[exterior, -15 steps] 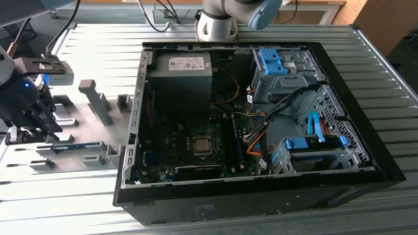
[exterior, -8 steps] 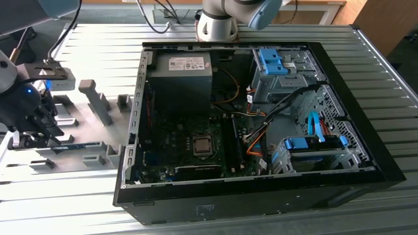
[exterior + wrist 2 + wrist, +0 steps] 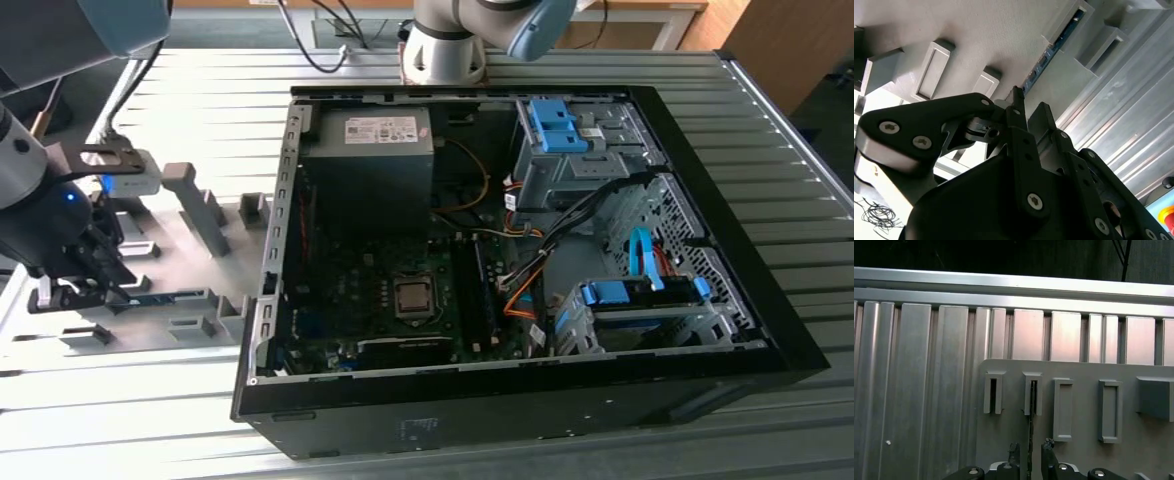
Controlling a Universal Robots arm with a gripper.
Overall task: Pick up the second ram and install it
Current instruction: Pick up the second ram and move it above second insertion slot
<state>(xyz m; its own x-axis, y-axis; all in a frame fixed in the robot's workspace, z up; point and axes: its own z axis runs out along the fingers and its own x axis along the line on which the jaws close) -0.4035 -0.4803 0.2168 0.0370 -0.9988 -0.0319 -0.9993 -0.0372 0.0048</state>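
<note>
The second ram (image 3: 1031, 420) is a thin blue-green stick standing on edge in a slot of the grey holder plate (image 3: 1079, 460); its chip-lined edge (image 3: 1046, 55) also shows in the second wrist view. My gripper (image 3: 1030, 452) is open and straddles one end of the stick. One black fingertip (image 3: 1014, 450) stands on each side of it, with a small gap to the board. In the exterior view the gripper (image 3: 80, 285) hangs low over the holder plate (image 3: 200, 300) at the exterior view's left, outside the computer case.
The open black computer case (image 3: 534, 400) lies on the ribbed metal table (image 3: 200, 90), with its motherboard (image 3: 400, 300) and dark memory slots (image 3: 470, 290) exposed. Blue drive-bay latches (image 3: 554, 120) and cables sit at the exterior view's right. Grey posts (image 3: 200, 205) rise from the holder plate.
</note>
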